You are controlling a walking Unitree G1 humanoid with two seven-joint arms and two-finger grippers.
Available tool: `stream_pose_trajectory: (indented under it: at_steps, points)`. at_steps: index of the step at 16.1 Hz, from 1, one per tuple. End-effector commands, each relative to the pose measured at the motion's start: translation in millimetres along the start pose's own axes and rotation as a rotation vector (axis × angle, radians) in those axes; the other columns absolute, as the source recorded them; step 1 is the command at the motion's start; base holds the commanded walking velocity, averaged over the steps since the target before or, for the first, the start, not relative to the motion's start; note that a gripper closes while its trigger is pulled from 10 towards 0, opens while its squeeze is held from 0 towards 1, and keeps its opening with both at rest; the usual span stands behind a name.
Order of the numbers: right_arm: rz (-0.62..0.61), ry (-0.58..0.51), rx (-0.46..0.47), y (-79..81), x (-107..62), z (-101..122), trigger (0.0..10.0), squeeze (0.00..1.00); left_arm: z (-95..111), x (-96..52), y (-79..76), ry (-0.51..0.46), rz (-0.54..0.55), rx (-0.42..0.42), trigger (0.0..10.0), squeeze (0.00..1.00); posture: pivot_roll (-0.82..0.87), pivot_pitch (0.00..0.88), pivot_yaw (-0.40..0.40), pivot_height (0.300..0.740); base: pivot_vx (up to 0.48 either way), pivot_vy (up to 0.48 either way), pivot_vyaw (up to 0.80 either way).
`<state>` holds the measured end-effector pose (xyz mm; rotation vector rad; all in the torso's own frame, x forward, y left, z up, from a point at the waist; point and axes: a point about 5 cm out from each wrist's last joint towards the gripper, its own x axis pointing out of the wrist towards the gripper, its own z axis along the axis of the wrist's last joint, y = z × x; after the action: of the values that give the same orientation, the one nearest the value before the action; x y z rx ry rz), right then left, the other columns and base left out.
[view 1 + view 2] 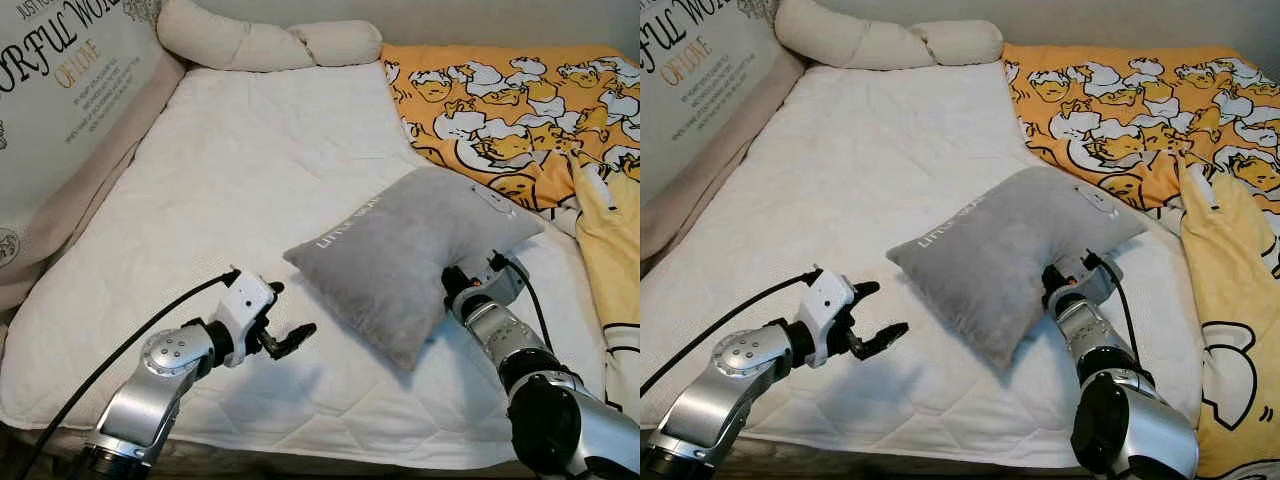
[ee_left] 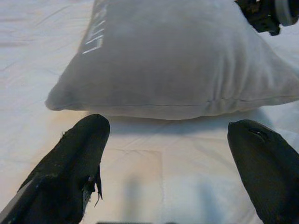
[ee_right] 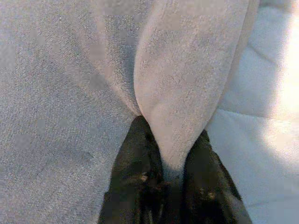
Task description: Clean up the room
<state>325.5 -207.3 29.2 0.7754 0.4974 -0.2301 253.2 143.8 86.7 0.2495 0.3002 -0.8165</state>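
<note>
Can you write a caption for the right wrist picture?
Right tool pinching a fold of the gray pillow on the white bed.

We see both eye views evenly and softly lit, sharp across the white bed (image 1: 250,170), with no glare and little edge distortion. The grey pillow (image 1: 400,255) casts a faint shadow along its near edge, and the left end effector (image 1: 285,335) drops a pale one on the sheet. In the left wrist view the close black fingers (image 2: 70,172) look soft and out of focus. The right wrist view is grainy, and the sheet at one side washes out to bright white.
</note>
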Motion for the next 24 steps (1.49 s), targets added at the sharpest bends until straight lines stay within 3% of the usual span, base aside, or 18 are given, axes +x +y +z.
stream_pose_trajectory:
  at_steps: [1,3,5,6,7,8,9,10,11,12,14,16,18,19,20,21,23,24]
  points:
    - [-0.023,-0.018,-0.066,5.6,1.5,11.0,0.0,0.00,2.1,-4.6,10.1,-0.028,0.080,-0.002,10.0,0.00,-0.02,0.000,0.028,0.740,0.000,0.000,0.00]
    - [0.062,-0.045,-0.144,37.4,6.0,26.7,0.0,0.00,4.0,-14.9,37.1,-0.067,0.273,-0.029,10.0,0.00,-0.02,0.000,0.022,0.740,0.000,0.000,0.00]
    - [0.237,-0.100,-0.215,97.6,7.1,47.3,0.0,0.00,9.0,-31.7,70.1,-0.100,0.493,-0.034,10.0,0.00,-0.01,0.000,0.016,0.740,0.000,0.000,0.00]
    - [0.286,-0.108,-0.236,113.0,6.1,50.1,0.0,0.00,11.4,-35.5,76.6,-0.113,0.533,-0.042,10.0,0.00,0.00,0.000,0.014,0.740,0.000,0.000,0.00]
    - [0.406,-0.110,-0.279,147.6,1.8,51.7,0.0,0.00,18.2,-44.1,89.7,-0.146,0.615,-0.053,10.0,0.00,0.01,0.000,0.009,0.740,0.000,0.000,0.00]
    - [0.440,-0.108,-0.291,156.5,0.3,51.5,0.0,0.00,19.9,-46.4,93.1,-0.156,0.637,-0.058,10.0,0.00,0.01,0.000,0.009,0.740,0.000,0.000,0.00]
    - [0.536,-0.096,-0.296,177.0,-4.6,51.4,0.0,0.00,24.9,-53.9,103.5,-0.189,0.708,-0.070,10.0,0.00,0.02,0.000,0.003,0.740,0.000,0.000,0.00]
    - [0.614,-0.083,-0.285,189.6,-8.8,52.5,0.0,0.00,28.1,-60.2,110.1,-0.215,0.750,-0.089,10.0,0.00,0.02,0.000,-0.001,0.740,0.000,0.000,0.00]
    - [0.741,-0.058,-0.143,203.2,-17.5,65.9,0.0,0.00,30.9,-66.2,115.0,-0.226,0.768,-0.085,10.0,0.00,0.03,0.000,-0.002,0.740,0.000,0.000,0.00]
    - [0.777,-0.067,-0.076,202.9,-21.5,78.9,0.0,0.00,32.2,-67.5,116.0,-0.227,0.769,-0.080,10.0,0.00,0.03,0.000,-0.002,0.740,0.000,0.000,0.00]
    - [0.805,-0.051,0.003,188.4,-27.4,100.2,0.0,0.00,35.4,-69.3,118.8,-0.231,0.776,-0.067,10.0,0.00,0.03,0.000,0.004,0.740,0.000,0.000,0.00]
    - [0.812,-0.035,-0.012,174.0,-30.2,106.2,0.0,0.00,36.9,-70.2,121.3,-0.233,0.784,-0.063,10.0,0.00,0.02,0.000,0.014,0.740,0.000,0.000,0.00]
    - [0.749,0.041,-0.073,119.5,-35.8,103.0,0.0,0.00,40.4,-69.3,126.3,-0.240,0.764,-0.072,10.0,0.00,-0.01,0.000,0.040,0.740,0.000,0.000,0.00]
    - [0.720,0.054,-0.078,107.9,-35.4,99.6,0.0,0.00,41.2,-68.0,126.8,-0.241,0.755,-0.075,10.0,0.00,-0.01,0.000,0.040,0.740,0.000,0.000,0.00]
    - [0.646,0.111,-0.119,73.2,-32.0,79.3,0.0,0.00,41.9,-58.3,124.3,-0.240,0.684,-0.120,10.0,0.00,-0.04,0.000,0.061,0.740,0.000,0.000,0.00]
    - [0.515,0.193,-0.180,25.4,-25.5,43.9,0.0,0.00,40.6,-35.4,112.7,-0.243,0.533,-0.200,10.0,0.00,-0.05,0.000,0.072,0.740,0.000,0.000,0.00]
    - [0.440,0.234,-0.169,1.2,-24.0,25.1,0.0,0.00,33.9,-16.6,101.8,-0.224,0.419,-0.268,10.0,0.03,-0.06,0.000,0.071,0.740,0.000,0.000,0.00]
    - [0.295,0.272,-0.195,-25.2,-23.9,7.6,0.0,0.00,24.3,8.7,87.8,-0.184,0.306,-0.307,10.0,1.00,-0.06,0.000,0.064,0.740,0.000,0.000,0.00]
